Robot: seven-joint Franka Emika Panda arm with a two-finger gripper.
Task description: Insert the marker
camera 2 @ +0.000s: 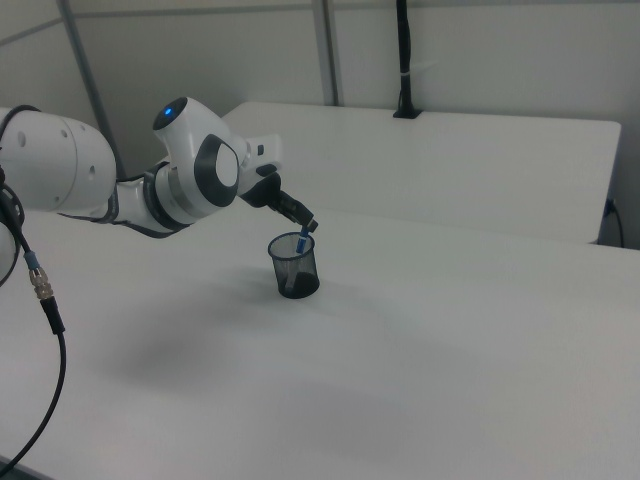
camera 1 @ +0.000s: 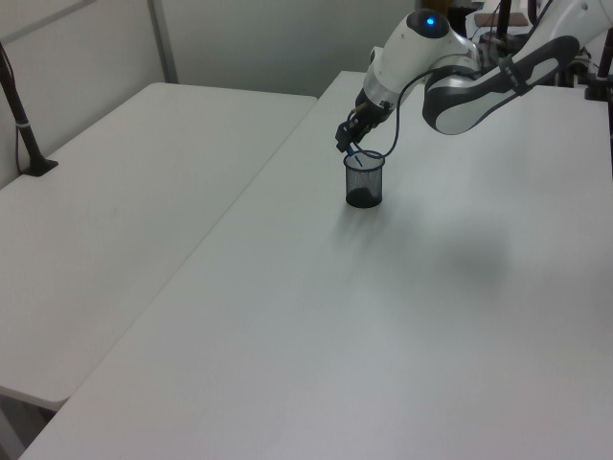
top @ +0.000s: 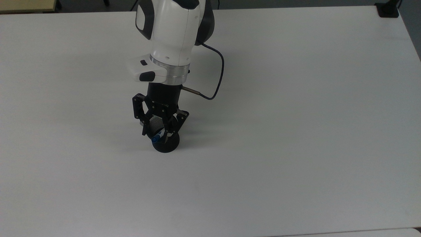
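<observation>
Gripper: the gripper [top: 160,133] hangs just over the mouth of the black mesh cup [top: 166,144], jaws spread apart and pinching nothing.

Marker: the marker [top: 157,135] stands in the cup; in the top view its blue end peeks out between the open fingers, and in the right view the marker [camera 2: 302,239] leans against the rim with its top poking above it.

Cup: in the left view the cup [camera 1: 364,180] stands upright on the white table [camera 1: 402,316], towards the far end, with bare surface all around it.

Stage: I'd say the insertion itself is as good as done; what's left is getting the arm away cleanly.

Risk, snagging: the fingertips sit close on either side of the marker's top, so a sideways pull-off could catch it and flick it out.

Risk, tipping: the cup looks light and nothing holds it down; a finger clipping the rim could knock it over, marker and all.

Risk, lean: the marker is slightly taller than the cup and tilted, so a nudge could make it swing across the rim.

Safest guess: a straight lift before any sideways travel.
</observation>
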